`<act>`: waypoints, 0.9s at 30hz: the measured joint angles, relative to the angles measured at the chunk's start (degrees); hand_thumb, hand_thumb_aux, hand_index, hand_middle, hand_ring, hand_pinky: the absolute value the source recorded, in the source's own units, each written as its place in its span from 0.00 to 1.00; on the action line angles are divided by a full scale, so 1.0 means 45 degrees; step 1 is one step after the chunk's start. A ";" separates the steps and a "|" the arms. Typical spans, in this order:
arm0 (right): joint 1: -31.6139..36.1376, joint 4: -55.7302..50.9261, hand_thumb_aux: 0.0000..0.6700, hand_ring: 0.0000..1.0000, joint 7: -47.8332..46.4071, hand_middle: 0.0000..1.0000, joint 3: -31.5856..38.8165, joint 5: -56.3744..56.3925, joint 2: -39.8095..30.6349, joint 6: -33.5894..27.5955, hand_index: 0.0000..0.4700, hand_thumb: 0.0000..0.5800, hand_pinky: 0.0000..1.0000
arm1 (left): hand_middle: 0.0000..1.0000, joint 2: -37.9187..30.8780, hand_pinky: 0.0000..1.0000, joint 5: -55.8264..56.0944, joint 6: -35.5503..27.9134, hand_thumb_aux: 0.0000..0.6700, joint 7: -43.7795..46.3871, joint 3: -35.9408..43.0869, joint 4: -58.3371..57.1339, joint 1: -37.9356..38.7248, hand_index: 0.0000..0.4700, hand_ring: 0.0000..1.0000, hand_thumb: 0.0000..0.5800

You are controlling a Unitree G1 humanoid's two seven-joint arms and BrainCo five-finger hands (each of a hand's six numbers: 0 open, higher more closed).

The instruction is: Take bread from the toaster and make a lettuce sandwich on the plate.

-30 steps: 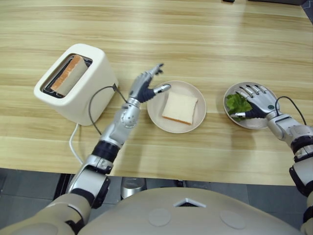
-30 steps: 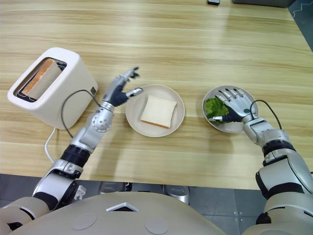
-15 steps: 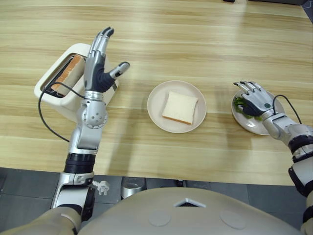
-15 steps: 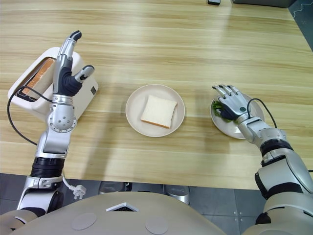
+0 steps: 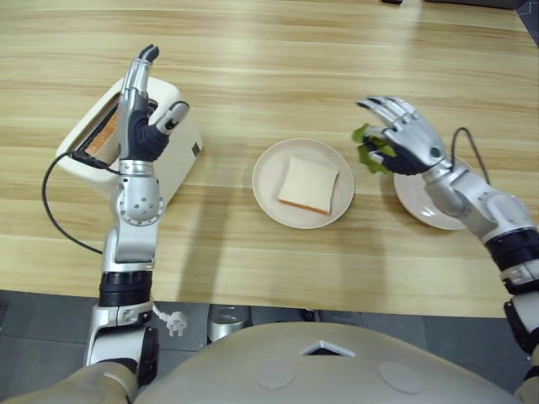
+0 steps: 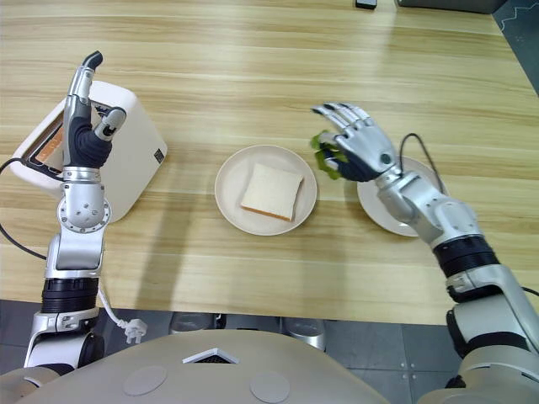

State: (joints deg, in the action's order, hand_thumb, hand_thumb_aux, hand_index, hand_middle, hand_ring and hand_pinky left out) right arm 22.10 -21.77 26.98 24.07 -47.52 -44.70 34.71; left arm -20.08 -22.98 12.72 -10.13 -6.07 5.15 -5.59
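Table: a light wooden table (image 5: 278, 67) with lengthwise grain carries everything.
Toaster: a cream, rounded two-slot toaster (image 5: 184, 145) stands near the table's left edge, turned at an angle.
Bread in toaster: a slice with a brown crust (image 5: 103, 133) sits in one slot, its top edge sticking up out of the opening.
Left hand: the left hand (image 5: 141, 118) is over the toaster's near side, fingers straight and spread from the thumb, holding nothing.
Plate: a round beige plate (image 5: 269, 198) lies at the middle of the table, towards the near edge.
Bread on plate: a square white slice (image 5: 308, 184) lies flat at the plate's centre, pale and bare on top.
Lettuce: a crumpled, bright green lettuce leaf (image 5: 368, 151) is lifted clear of the table, just beside the plate's right rim.
Right hand: the right hand (image 5: 410, 139) has the lettuce leaf between its thumb and fingers.
Dish: a small pale round dish (image 5: 417, 202) lies right of the plate, under the right wrist.
Cord: a thin black cord (image 5: 48, 210) loops from the left wrist towards the near edge.
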 measured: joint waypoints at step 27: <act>0.1301 -0.1884 0.00 0.00 -0.0135 0.00 0.2736 -0.2608 0.2654 0.0779 0.00 0.00 0.00 | 0.00 -0.2504 0.00 0.1218 0.0057 0.00 0.1871 -0.2573 0.1124 0.1095 0.00 0.00 0.00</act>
State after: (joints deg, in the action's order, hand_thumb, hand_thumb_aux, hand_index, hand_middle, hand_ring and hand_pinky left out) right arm 27.95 -30.24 26.37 36.39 -59.26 -32.76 38.22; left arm -31.35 -17.49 12.98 -1.71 -17.64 10.21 -0.67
